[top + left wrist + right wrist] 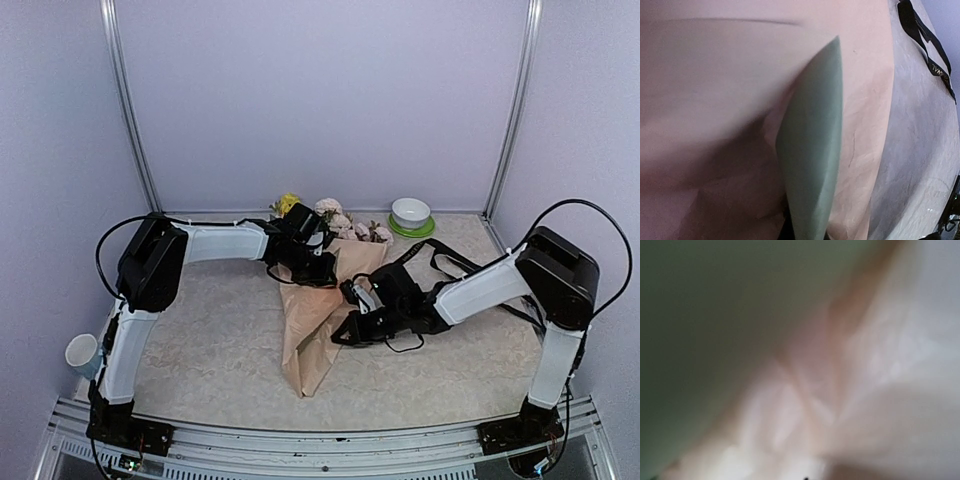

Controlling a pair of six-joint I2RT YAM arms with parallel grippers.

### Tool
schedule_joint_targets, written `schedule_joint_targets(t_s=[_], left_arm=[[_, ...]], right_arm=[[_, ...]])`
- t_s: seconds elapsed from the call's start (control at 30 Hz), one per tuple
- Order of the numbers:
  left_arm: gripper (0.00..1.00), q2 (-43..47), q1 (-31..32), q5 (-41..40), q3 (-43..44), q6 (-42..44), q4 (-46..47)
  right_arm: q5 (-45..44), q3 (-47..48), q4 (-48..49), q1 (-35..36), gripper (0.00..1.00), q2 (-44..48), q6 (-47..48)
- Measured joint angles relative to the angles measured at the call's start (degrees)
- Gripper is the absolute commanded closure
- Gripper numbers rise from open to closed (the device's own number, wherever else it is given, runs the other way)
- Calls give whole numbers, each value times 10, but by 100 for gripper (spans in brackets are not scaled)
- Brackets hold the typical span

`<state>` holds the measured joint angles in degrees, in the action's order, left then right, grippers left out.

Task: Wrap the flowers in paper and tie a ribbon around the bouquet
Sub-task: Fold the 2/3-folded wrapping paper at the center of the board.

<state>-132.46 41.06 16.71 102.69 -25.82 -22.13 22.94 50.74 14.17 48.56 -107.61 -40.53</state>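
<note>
— Two sheets in that wrap, yes? How will the near end handle?

— Yes: peach-tan wrapping paper (300,350) outside, and a sage-green paper strip (812,150) showing inside it in the left wrist view. The cone-shaped bouquet (318,312) lies on the pale worktop (200,330), its pointed tip toward the near edge. I'd judge it light, thin and quick to crease or spring open. The tip looks hollow and would likely crush, so I wouldn't hold it there.

— Where, then?

— At the waist, where the stems should give it a core. The left hand (314,268) rests on the upper cone and the right hand (350,292) sits at its right edge, both closed tight. Whether either has paper pinched I cannot tell. Both wrist views are filled with paper up close, and the right one is blurred.

— And beyond?

— The artificial flowers (340,220), pale pink roses and a yellow bloom, stick out of the far end. They look like soft heads, easily squashed. The narrow black ribbon (440,262) lies loose on the worktop to the right, beyond the right arm, not yet round the cone. It is probably floppy and slippery, so take it near one end.

— Any writing?

— Gold lettering (940,70) on the ribbon, too small to read. Farthest back is a white bowl (411,211) on a green plate (428,228), both unmarked.
</note>
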Motion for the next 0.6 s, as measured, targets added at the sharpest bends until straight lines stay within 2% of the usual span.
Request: schedule_joint_targets(t_s=[0.17, 0.3, 0.43, 0.6], left_arm=[[100, -5, -1, 5, 4, -3, -1], [100, -5, -1, 5, 7, -5, -2], [100, -5, -1, 2, 7, -5, -3], [100, -3, 4, -11, 9, -4, -9]], right_arm=[[-41, -28, -16, -9, 99, 100, -3], [-35, -22, -20, -58, 98, 132, 8], [-17, 34, -41, -105, 98, 64, 34], [3, 98, -71, -124, 99, -39, 53]])
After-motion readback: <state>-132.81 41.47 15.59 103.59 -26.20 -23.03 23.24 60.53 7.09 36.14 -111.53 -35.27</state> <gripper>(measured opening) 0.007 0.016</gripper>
